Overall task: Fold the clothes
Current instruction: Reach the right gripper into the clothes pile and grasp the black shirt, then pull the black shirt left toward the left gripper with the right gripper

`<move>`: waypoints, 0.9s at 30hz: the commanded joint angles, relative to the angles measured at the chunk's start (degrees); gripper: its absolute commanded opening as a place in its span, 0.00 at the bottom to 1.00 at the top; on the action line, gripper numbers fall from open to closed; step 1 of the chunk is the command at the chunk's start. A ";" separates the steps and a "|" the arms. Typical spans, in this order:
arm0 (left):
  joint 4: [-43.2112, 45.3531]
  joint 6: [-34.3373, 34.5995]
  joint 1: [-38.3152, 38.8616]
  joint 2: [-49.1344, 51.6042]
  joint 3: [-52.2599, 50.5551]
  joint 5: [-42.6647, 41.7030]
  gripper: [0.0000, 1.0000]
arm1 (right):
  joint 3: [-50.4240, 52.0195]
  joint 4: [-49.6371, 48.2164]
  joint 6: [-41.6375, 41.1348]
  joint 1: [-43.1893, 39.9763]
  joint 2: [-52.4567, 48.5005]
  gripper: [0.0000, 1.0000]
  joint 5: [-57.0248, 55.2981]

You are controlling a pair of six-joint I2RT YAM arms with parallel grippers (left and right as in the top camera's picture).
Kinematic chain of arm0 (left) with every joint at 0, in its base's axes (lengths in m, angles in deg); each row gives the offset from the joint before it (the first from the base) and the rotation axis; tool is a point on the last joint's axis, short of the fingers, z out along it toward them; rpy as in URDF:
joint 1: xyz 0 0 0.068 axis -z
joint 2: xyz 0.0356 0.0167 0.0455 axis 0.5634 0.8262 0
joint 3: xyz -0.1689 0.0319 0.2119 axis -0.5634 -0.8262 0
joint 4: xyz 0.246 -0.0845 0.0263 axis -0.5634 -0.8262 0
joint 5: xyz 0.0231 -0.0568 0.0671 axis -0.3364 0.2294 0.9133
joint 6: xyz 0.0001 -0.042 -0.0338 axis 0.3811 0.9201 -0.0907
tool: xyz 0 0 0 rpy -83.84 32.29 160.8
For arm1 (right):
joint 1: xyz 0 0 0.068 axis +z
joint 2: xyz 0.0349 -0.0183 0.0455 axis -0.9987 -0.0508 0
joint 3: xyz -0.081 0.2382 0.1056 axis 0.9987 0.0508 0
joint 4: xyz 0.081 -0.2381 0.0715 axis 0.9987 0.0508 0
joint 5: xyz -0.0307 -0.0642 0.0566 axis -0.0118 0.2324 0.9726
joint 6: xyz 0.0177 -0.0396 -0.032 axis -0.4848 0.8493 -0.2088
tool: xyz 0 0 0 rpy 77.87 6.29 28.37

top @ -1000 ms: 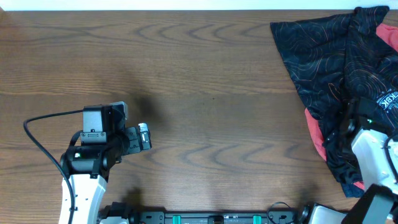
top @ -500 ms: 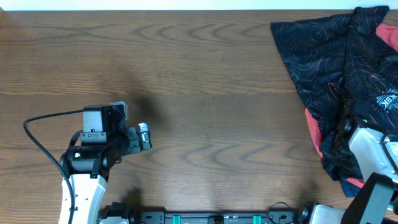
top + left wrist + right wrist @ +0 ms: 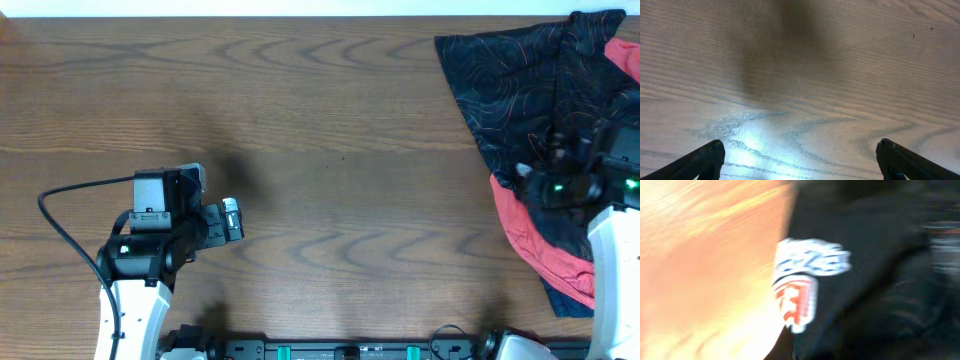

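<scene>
The black jersey (image 3: pixel 510 90) lies rumpled under and beyond the right pincer (image 3: pixel 540 178), which is clenched, seemingly on a bunch of its fabric, probably to drag it clear of the red T-shirt (image 3: pixel 530 240) just on the near side of the pincer. Well off to its side, the left pincer (image 3: pixel 232 220) hangs released over the bench (image 3: pixel 330 120), empty, apparently waiting its turn.

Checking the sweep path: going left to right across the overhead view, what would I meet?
left gripper → bare wooden table → black jersey
</scene>
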 commanded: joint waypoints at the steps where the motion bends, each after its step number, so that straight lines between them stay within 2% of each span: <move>1: -0.15 0.26 -0.20 0.11 1.01 -0.35 0.98 | 0.09 0.79 9.88 7.23 -0.24 0.01 15.47; 6: -0.13 0.24 -0.20 0.11 1.01 -0.35 0.98 | 0.39 -2.99 8.81 22.93 -0.59 0.01 16.13; 12: -0.13 0.24 -0.20 0.11 1.01 -0.33 0.98 | 0.39 -14.95 -1.66 40.98 -4.50 0.01 10.54; 18: 0.11 0.24 -0.20 0.11 1.01 -0.33 0.98 | 0.39 -27.58 -9.75 54.12 -12.81 0.02 1.60; 23: 0.55 0.26 -0.20 0.11 1.01 -0.35 0.98 | 0.39 -36.89 -11.02 59.69 -19.87 0.02 0.35; 27: 1.49 0.26 -0.20 0.11 1.01 -0.35 0.98 | 0.39 -42.05 -11.74 61.16 -23.08 0.01 0.31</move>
